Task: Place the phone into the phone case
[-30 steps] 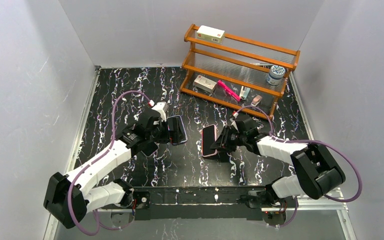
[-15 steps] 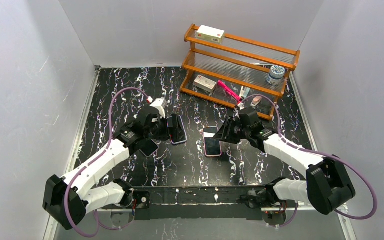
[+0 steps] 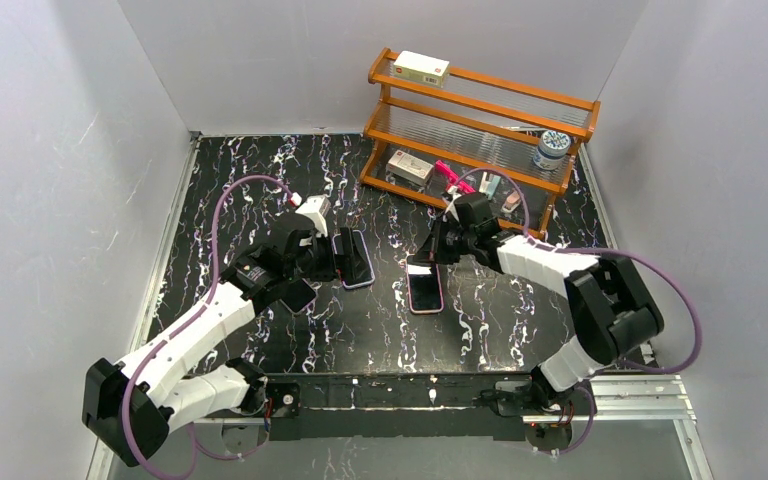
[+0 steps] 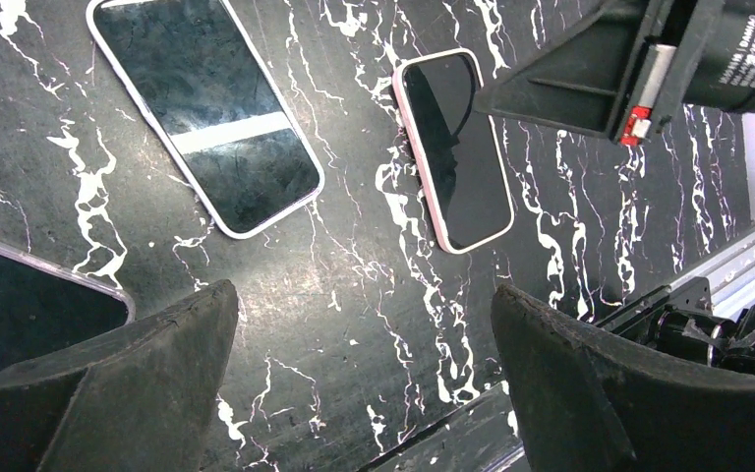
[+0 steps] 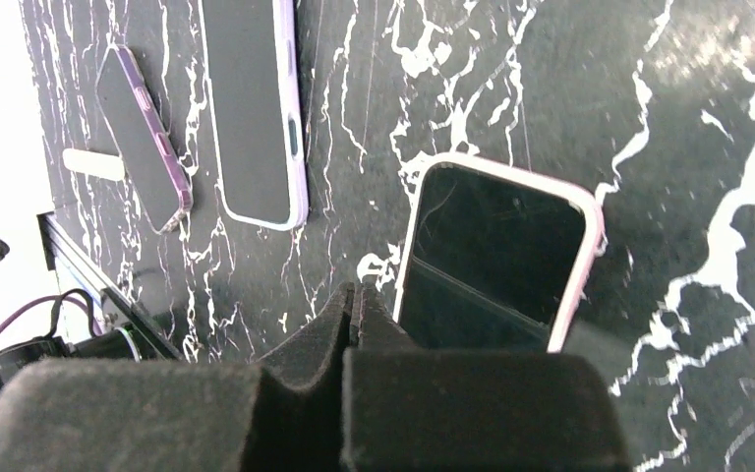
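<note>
— As viewed from above, entered first: pink-rimmed phone, flat on marbled surface, screen up, centre.
— Right tool?
— Pinched narrow, pads together, gripping nothing; sits at far end of that phone, contact not discernible.
— Left tool?
— Spread wide, empty, above bare surface. Nearby: lilac-rimmed slab, flat; purple-edged slab beside it, partly behind a finger. Case or handset: cannot tell.
</note>
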